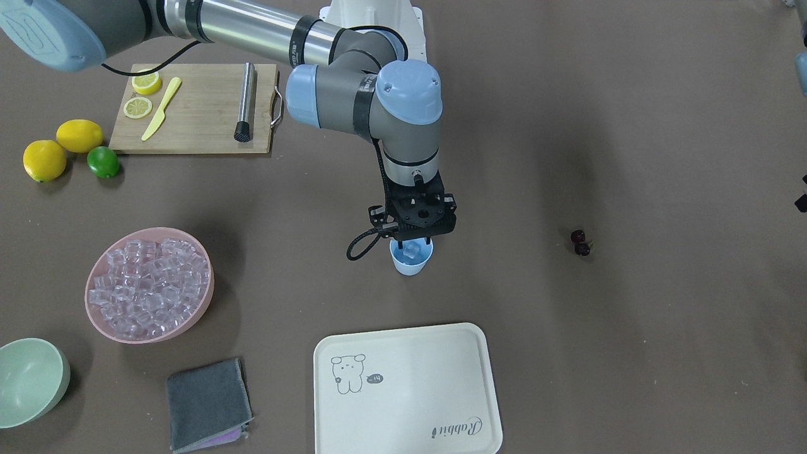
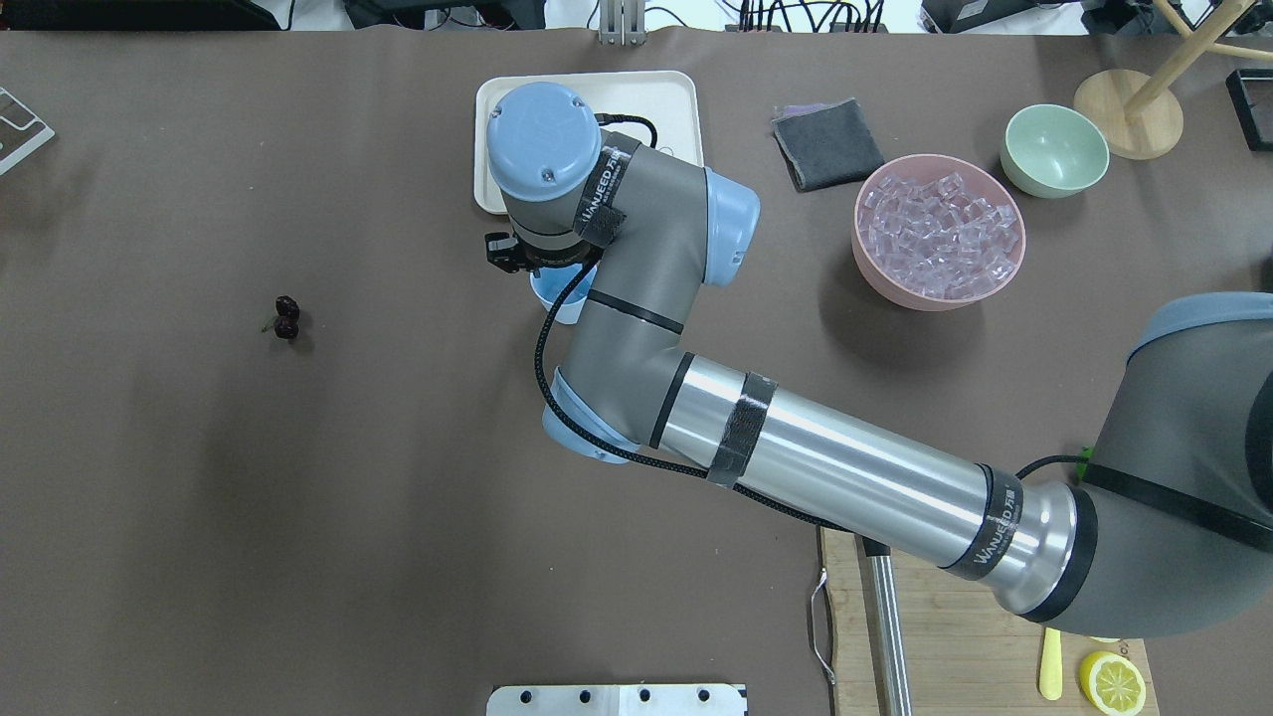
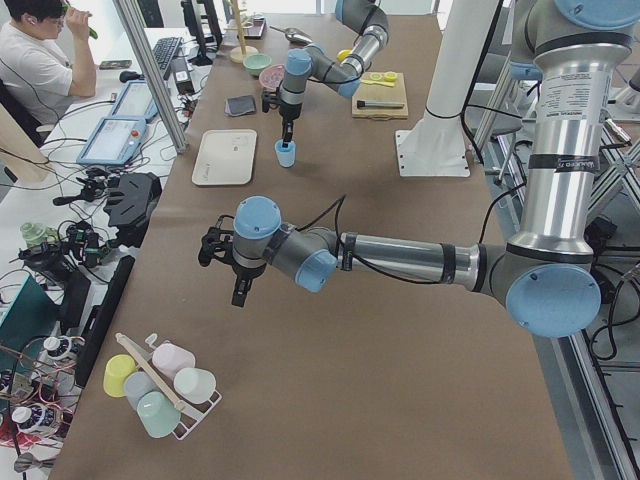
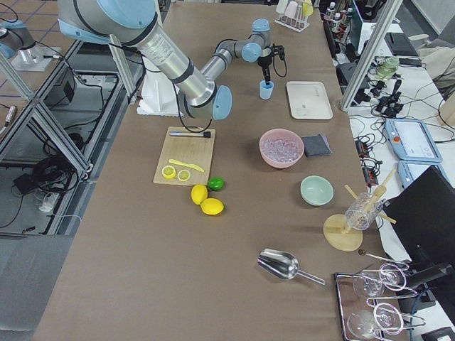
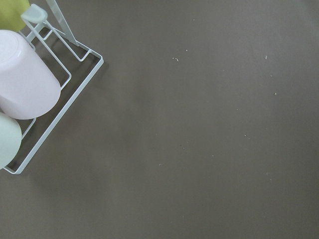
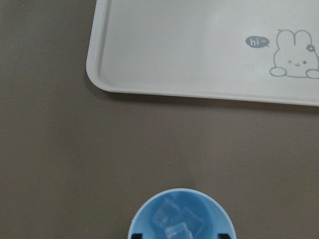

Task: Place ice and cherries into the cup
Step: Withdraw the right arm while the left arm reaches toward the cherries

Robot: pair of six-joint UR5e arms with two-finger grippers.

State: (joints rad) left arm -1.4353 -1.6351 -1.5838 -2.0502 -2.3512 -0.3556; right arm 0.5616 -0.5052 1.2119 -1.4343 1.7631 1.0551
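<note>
The light-blue cup [image 1: 411, 260] stands in the middle of the table and holds a few clear ice cubes [image 6: 177, 221]. My right gripper [image 1: 415, 241] hangs straight down over the cup, open, one fingertip at each side of the rim and nothing between them. More ice [image 1: 148, 284] fills the pink bowl [image 1: 189, 328]. The dark cherries [image 1: 580, 243] lie alone on the table, far from both grippers; they also show in the overhead view [image 2: 286, 318]. My left gripper [image 3: 238, 292] hangs above bare table near the cup rack; I cannot tell if it is open or shut.
A white rabbit tray [image 1: 410, 391] lies just beyond the cup. A grey cloth [image 1: 208, 403], a pale green bowl [image 1: 31, 378], a cutting board [image 1: 195, 120] with lemon slices, two lemons and a lime [image 1: 103, 162] are on the right arm's side. A cup rack [image 5: 30, 84] is below the left wrist.
</note>
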